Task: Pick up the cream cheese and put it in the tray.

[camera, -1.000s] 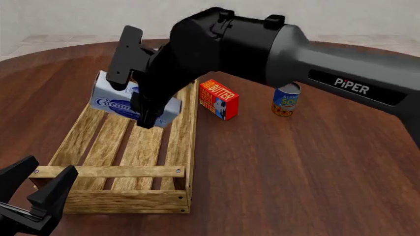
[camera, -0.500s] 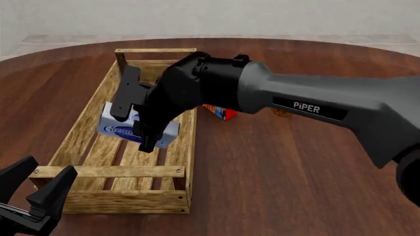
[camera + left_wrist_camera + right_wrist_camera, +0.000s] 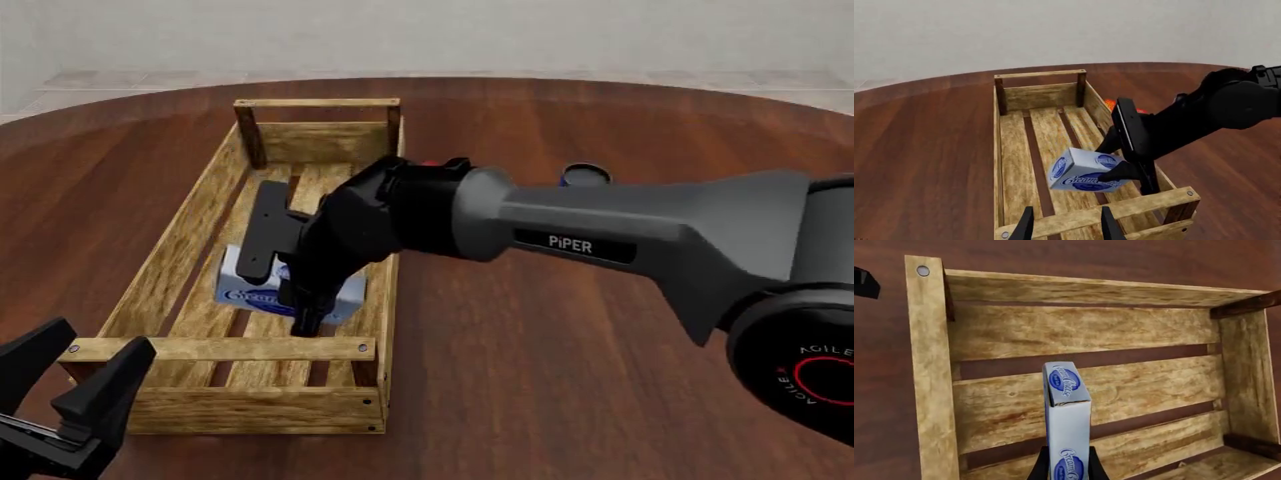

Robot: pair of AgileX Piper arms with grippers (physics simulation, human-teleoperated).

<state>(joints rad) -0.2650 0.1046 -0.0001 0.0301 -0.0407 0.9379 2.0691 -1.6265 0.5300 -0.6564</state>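
The cream cheese (image 3: 251, 291), a light blue and white box with dark blue oval labels, is held by my right gripper (image 3: 284, 284), which is shut on it. It hangs tilted, low inside the wooden slat tray (image 3: 160, 260), over the near half of its floor. I cannot tell whether the box touches the slats. The left wrist view shows the cream cheese (image 3: 1084, 171) between the right gripper's fingers (image 3: 1126, 131), inside the tray (image 3: 1041, 74). The right wrist view shows the cream cheese (image 3: 1067, 410) above the tray (image 3: 927, 365). My left gripper (image 3: 74, 385) is open and empty, near the tray's near left corner.
A blue can (image 3: 583, 176) peeks out behind the right arm, to the right of the tray. A sliver of the red and orange butter box (image 3: 1111, 104) shows beyond the tray's right wall. The right arm (image 3: 601, 240) crosses over the tray's right wall.
My right gripper has come down and toward the near side with the cream cheese, from above the tray to low inside it. The left gripper has not moved.
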